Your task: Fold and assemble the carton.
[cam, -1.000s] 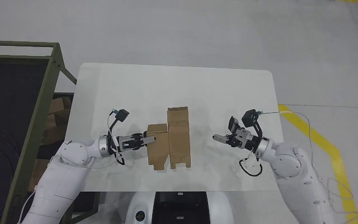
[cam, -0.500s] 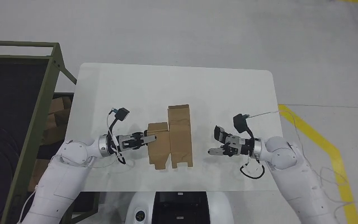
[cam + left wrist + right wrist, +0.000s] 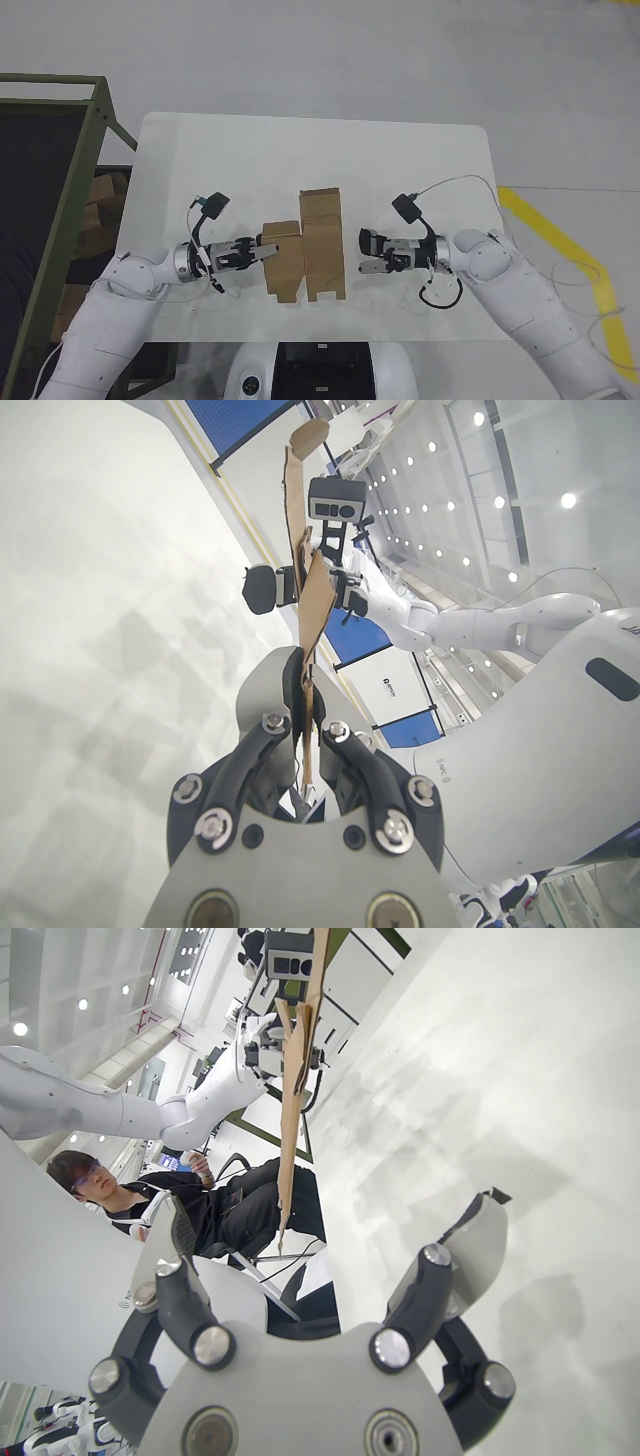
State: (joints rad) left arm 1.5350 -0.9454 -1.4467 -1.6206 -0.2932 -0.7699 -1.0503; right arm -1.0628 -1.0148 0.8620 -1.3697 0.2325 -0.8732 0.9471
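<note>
White tabletop [image 3: 300, 150] fills the middle of the top view, with grey floor around it, an olive-green metal frame [image 3: 50, 78] at the far left edge and a yellow floor line [image 3: 560, 240] at the right. One flattened brown cardboard carton [image 3: 320, 245] is held up in the air above the table's centre, toward the lower edge of the frame. I have two arms on it, one gripper each. My left arm comes in from the lower left, forearm stretched toward the middle, and my left gripper [image 3: 266, 249] is clamped on the carton's left edge; my left wrist view shows the black finger pads [image 3: 292, 680] pressed against the cardboard on both sides. My right arm comes in from the lower right with the elbow bent and the wrist aimed leftward. My right gripper [image 3: 366, 252] is spread wide and holds nothing, just beside the carton's right edge and apart from it. Seen from that wrist, the cardboard stands edge-on, in line with the gap between my fingers [image 3: 172, 1228].
</note>
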